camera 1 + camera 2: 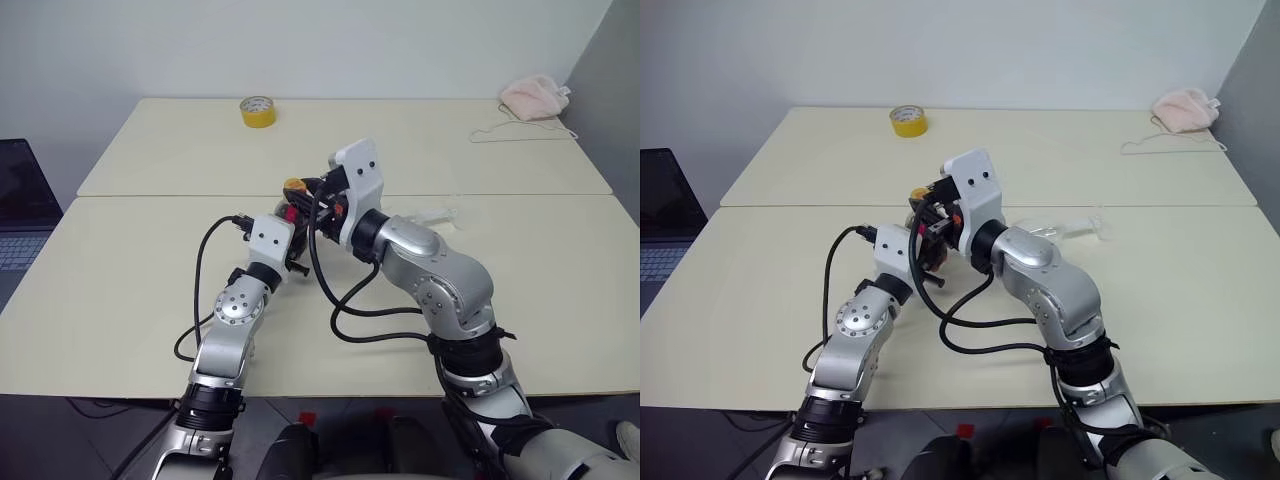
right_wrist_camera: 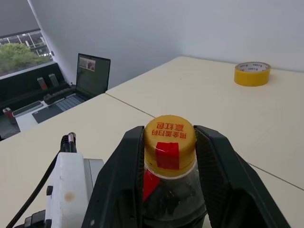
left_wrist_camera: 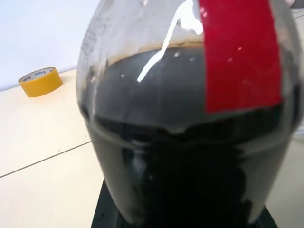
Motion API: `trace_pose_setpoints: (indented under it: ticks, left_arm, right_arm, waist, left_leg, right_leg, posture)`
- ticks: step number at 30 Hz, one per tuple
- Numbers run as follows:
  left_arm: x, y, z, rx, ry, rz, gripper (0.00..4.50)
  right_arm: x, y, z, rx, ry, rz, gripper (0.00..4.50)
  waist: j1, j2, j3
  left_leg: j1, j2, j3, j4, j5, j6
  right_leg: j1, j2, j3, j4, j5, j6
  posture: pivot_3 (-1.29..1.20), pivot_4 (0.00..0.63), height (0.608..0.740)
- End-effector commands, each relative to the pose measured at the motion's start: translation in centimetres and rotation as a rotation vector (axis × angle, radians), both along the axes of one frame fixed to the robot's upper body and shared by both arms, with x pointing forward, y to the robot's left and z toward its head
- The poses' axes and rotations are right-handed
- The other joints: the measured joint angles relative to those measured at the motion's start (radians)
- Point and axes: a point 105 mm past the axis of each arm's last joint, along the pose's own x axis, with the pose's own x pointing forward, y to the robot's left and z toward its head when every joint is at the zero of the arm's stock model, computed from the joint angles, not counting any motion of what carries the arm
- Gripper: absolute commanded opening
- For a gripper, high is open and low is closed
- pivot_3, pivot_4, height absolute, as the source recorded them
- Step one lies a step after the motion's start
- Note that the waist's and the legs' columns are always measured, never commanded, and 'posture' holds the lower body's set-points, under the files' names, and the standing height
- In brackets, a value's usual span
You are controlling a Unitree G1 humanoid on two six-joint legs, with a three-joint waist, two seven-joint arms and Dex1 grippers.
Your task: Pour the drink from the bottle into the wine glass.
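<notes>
The left gripper [image 3: 190, 221] is clamped on the small clear plastic bottle [image 3: 190, 118] of dark drink [image 3: 180, 166]; the right gripper [image 2: 169, 142] pinches its yellow cap [image 2: 169, 137], nearer than the yellow tape roll [image 2: 251, 73].

I'm looking at two cream tables [image 1: 130, 300] sitting edge to edge against a plain white wall [image 1: 300, 45]. A laptop [image 2: 90, 76] is standing open on a further desk, and daylight is coming through a window [image 2: 21, 50].

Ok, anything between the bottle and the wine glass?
Yes. The right arm lies between the bottle and the wine glass. The right gripper is closed on the yellow cap, which is on.
</notes>
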Motion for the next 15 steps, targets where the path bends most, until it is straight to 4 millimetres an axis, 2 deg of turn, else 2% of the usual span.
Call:
trace_pose_setpoints:
  ticks: [1,10,15]
  left_arm:
    - [-0.2,-0.2,2.7,-0.015,-0.11,-0.008,0.84]
    - [-0.8,-0.1,2.9,-0.051,-0.098,-0.014,0.8]
    - [-1.4,0.0,2.8,-0.056,-0.084,-0.028,0.79]
  right_arm:
    - [-0.2,-0.2,0.7,0.004,-0.044,0.027,1.23]
    - [1.9,-2.0,0.0,-0.092,-0.098,0.236,1.23]
    - [3.3,-1.9,-0.1,-0.156,-0.147,0.397,1.23]
  waist:
    - [0.0,0.0,0.0]
    - [-0.001,0.0,0.0]
    - [-0.005,0.0,0.0]
  left_leg:
    - [0.0,0.0,0.0,0.0,0.0,0.0]
    - [0.0,0.0,0.0,0.0,0.0,0.0]
    - [0.0,0.0,0.0,0.0,0.0,0.0]
  right_leg:
    - [0.0,0.0,0.0,0.0,0.0,0.0]
    - [0.001,0.0,-0.001,0.0,0.0,0.0]
    - [0.001,0.0,-0.001,-0.001,0.0,0.0]
  posture:
    - [0.0,0.15,0.74]
    - [0.0,0.15,0.74]
    - [0.0,0.15,0.74]
